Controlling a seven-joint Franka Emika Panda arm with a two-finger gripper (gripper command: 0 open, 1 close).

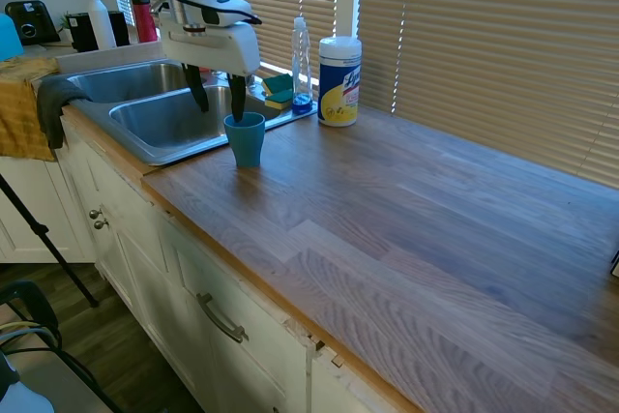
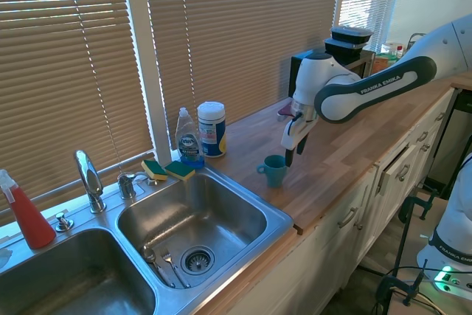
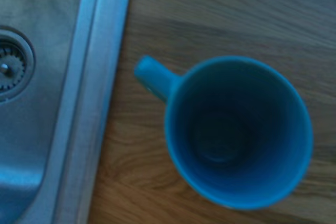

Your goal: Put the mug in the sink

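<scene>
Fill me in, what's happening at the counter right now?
The white Franka arm's gripper hangs open just above the teal mug, fingers off to one side of its rim, not gripping. The mug stands upright and empty on the wooden counter, handle pointing toward the stainless sink beside it. It is not in the sink yet.

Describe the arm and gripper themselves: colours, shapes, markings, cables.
The arm has glossy white rounded shells with dark grey joint bands; one band reads FRANKA EMIKA in white. The gripper has a boxy white body and two slim black fingers. Black cables loop along the wrist.
</scene>
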